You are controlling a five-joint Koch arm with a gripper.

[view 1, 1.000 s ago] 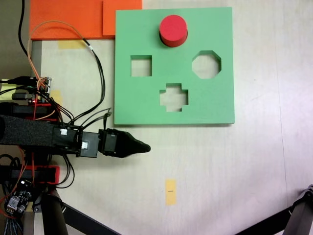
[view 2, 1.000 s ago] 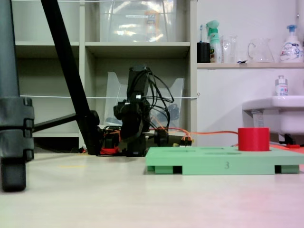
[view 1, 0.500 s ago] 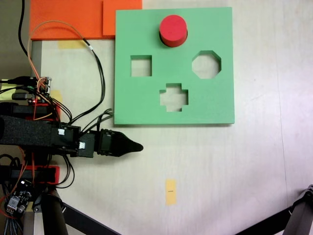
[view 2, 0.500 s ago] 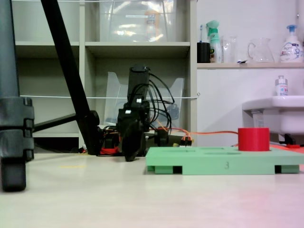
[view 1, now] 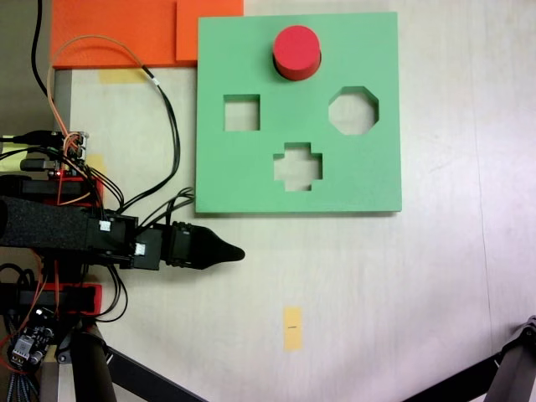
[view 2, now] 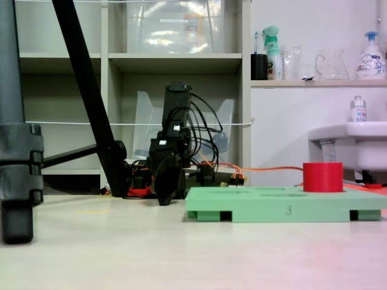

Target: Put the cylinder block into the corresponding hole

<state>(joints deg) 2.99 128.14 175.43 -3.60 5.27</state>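
Both fixed views give me the same layout. From above, I see the red cylinder block [view 1: 296,51] standing upright on the green foam board [view 1: 251,176], near the board's top edge and about midway along it. It covers the spot where the round hole would be, so I cannot see the hole itself or tell how deep the block sits; from the low side camera the block [view 2: 323,177] rises well above the board's top face [view 2: 284,210].

The other cutouts are open: a square one [view 1: 241,112] to the left, an octagon [view 1: 353,110] to the right and a cross [view 1: 298,166] below the block in the top view.

My gripper [view 1: 234,252] is off the board, below its lower left corner in the top view, pointing right over the bare table [view 1: 402,285]. The block is well apart from the fingers, up and to the right across most of the board. The tip looks like one dark point from above, and from the side camera the gripper [view 2: 165,198] is a dark mass hanging low near the table, left of the board, so I cannot tell whether the fingers are together or apart. Nothing shows between them.

An orange foam sheet [view 1: 117,32] lies at the top left, touching the board's corner, and a yellow tape strip [view 1: 291,327] sits on the table below the board.
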